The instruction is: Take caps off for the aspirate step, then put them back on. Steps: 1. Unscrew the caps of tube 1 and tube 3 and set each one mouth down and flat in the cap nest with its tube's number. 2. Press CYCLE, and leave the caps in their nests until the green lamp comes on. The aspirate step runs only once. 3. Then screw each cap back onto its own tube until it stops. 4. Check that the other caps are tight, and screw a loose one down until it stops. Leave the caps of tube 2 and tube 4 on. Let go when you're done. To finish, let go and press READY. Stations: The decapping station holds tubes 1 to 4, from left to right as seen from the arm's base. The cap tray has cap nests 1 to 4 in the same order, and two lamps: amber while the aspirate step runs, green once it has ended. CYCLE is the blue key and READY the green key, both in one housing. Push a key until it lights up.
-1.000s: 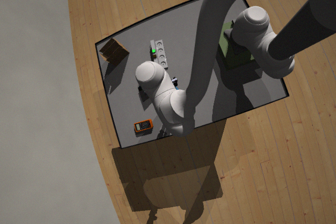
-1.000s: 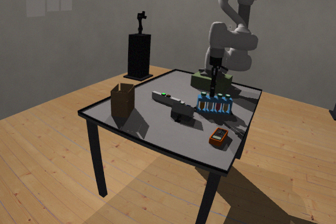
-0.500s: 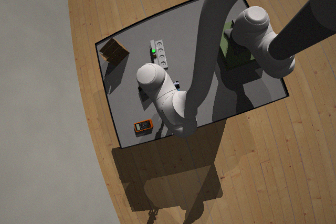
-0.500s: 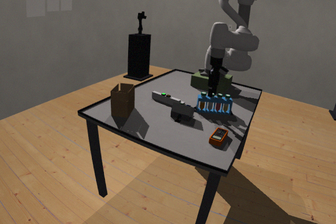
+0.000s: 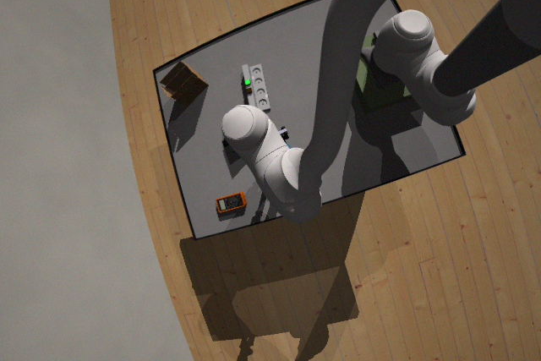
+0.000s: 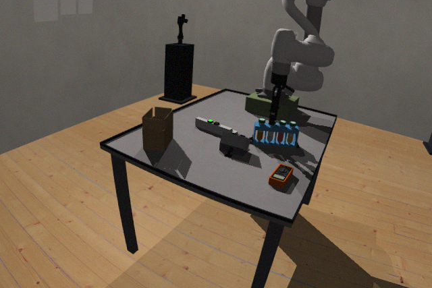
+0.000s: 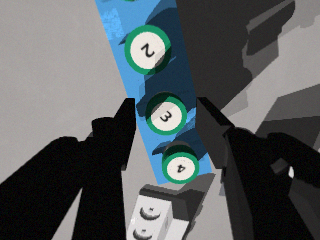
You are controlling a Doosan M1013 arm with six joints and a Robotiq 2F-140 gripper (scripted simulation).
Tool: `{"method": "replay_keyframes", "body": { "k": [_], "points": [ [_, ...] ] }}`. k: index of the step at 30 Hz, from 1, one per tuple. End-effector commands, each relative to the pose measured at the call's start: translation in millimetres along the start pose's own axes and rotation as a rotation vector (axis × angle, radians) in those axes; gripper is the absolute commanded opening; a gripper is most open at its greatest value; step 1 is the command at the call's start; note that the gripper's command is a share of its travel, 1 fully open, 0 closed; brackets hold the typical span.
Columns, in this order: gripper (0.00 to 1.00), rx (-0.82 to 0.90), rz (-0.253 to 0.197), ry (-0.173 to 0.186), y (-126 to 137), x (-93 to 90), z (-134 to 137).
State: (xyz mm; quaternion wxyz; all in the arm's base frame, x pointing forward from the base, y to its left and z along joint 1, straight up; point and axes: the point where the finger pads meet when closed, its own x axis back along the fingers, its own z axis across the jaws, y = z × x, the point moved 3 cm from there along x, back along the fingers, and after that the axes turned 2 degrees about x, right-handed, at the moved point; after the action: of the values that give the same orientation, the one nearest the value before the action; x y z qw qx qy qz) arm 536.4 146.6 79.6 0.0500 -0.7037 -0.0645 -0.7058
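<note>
I have the claw straddling cap 3 on the blue rack, fingers apart with a gap on each side, gripping nothing. The cap sits on its tube, between cap 2 and cap 4. The green lamp on the cap tray, left of the rack, is lit. My worry: if I regrip off-centre, I could cross-thread or leave cap 3 loose, or a finger could nudge cap 4 close by.
</note>
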Motion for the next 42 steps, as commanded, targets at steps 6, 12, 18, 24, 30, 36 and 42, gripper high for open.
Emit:
{"method": "replay_keyframes", "body": {
  "k": [6,12,18,24,30,36,42],
  "points": [
    [0.41,0.526,0.019,0.006,0.4,0.8,0.5],
    [0.41,0.641,0.021,0.007,0.5,0.7,0.5],
    [0.3,0.641,0.021,0.007,0.4,0.8,0.5],
    [0.3,0.641,0.021,0.007,0.4,0.8,0.5],
    [0.3,0.591,0.021,0.006,0.5,0.8,0.5],
    [0.3,0.391,0.021,0.004,0.5,0.7,0.5],
    [0.3,0.091,0.022,0.001,0.5,0.7,0.5]
  ]
}}
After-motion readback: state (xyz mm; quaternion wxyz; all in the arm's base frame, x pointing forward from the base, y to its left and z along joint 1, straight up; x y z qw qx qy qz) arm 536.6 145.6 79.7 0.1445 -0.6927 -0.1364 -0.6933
